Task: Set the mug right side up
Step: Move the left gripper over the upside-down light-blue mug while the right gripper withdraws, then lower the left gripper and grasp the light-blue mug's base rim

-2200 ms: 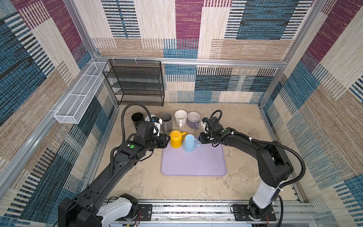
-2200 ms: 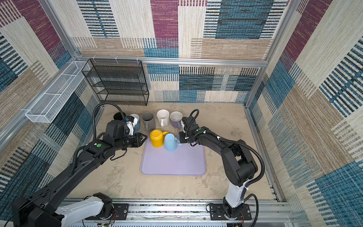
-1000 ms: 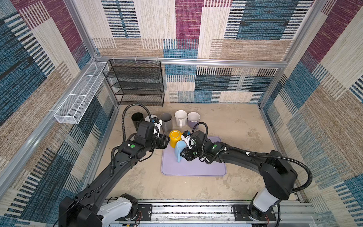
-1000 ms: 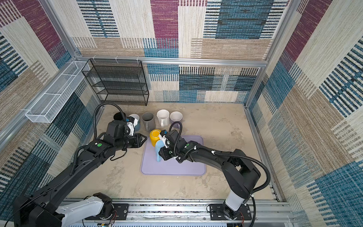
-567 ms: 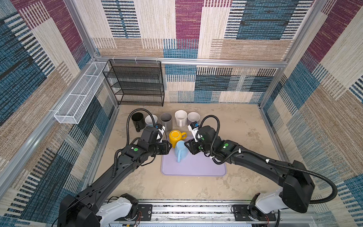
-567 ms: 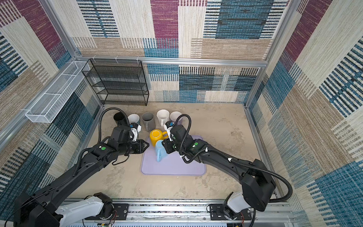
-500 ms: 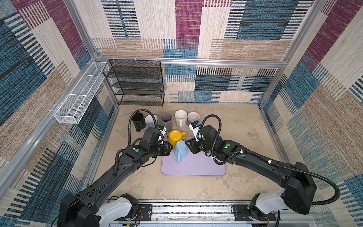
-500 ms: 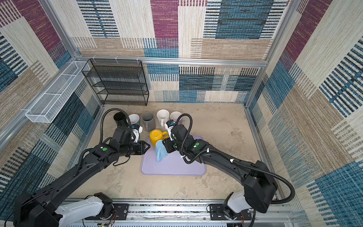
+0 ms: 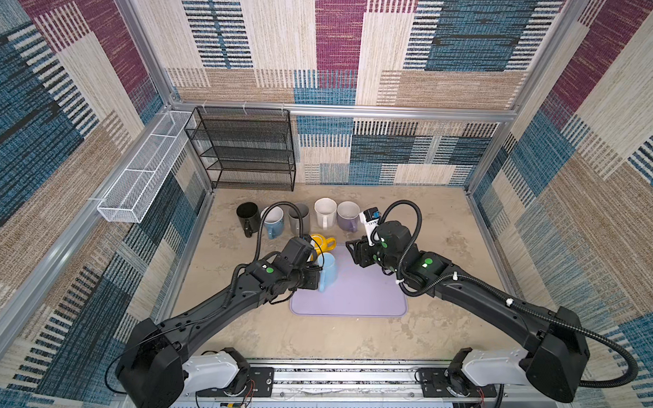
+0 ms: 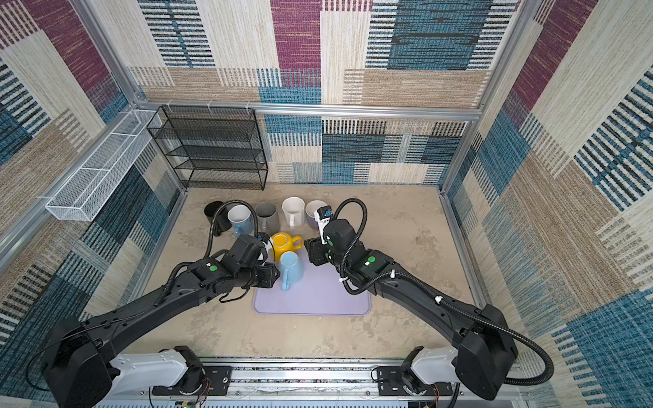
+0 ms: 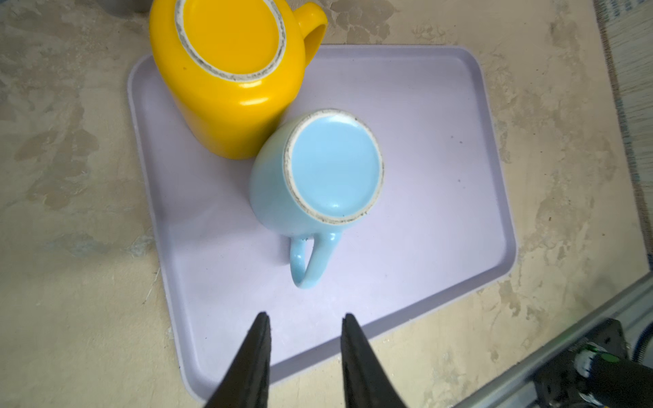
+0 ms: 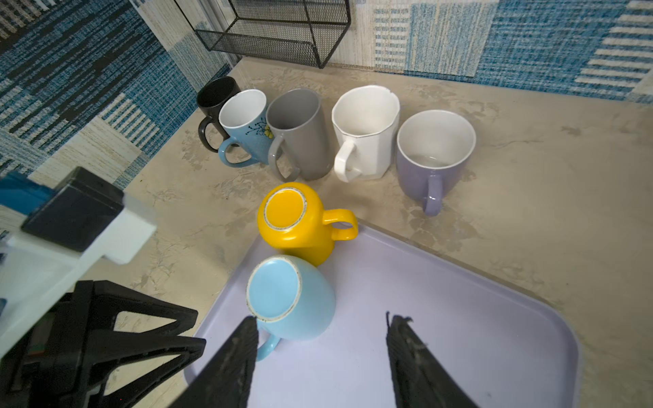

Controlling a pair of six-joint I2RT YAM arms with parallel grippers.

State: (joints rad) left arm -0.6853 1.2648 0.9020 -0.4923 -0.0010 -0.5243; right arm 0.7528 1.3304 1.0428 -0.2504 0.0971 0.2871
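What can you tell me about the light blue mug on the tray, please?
The light blue mug looks like glossy ceramic, with a rounded body and one loop handle. It stands upside down, rim on the lavender tray. Its flat base faces up, ringed by an unglazed, slightly grimy edge. It sits close against an upturned yellow mug; whether they touch is unclear. Nothing grips it.

Walls (image 9: 341,44): woven patchwork panels in blue, maroon, beige and cream on three sides, set in an aluminium frame (image 9: 358,110). Floor (image 9: 440,216): mottled beige, stone-look, lower centre in both top views. Black wire-mesh shelf rack (image 9: 244,149) stands against the back wall, left of centre. White mesh basket (image 9: 139,176) is fixed along the left wall rail, far end near the rack. Light is even, shadows soft.
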